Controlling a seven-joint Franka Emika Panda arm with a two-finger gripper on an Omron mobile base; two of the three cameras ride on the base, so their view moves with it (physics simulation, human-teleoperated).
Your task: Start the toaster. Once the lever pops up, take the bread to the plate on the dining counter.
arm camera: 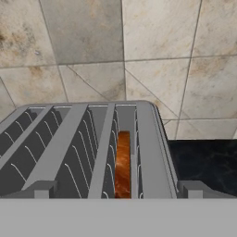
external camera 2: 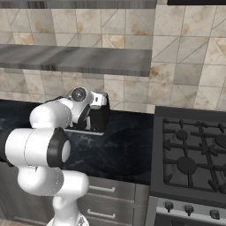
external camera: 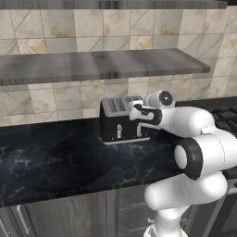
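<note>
Hand view looked down on the toaster (arm camera: 83,148): grey slotted top, four slots, with the bread (arm camera: 122,164) standing on edge in the rightmost slot, its orange-brown crust showing between the guide wires. The slice sat low in the slot, top edge below the rim.

Left base view placed the same toaster at the back of the black marble worktop (external camera: 55,157), close to the tiled wall (external camera: 51,97), under a grey shelf (external camera: 92,65). Two small silvery levers showed on its front face; whether they stood up or down could not be read at this size.

Gripper (external camera: 138,114) hung over the toaster's right front corner, wrist bent down toward the top. Its jaws stood fully apart and held nothing. In the right base view the hand and forearm covered much of the toaster, with a gas hob (external camera 2: 194,150) well apart along the worktop.

Judgement on progress: bread loaded, not lifted out. Whether the lever had been pressed could not be settled from these views. Left to do: confirm toasting and pop-up, grasp the slice, carry it to the plate on the dining counter.
</note>
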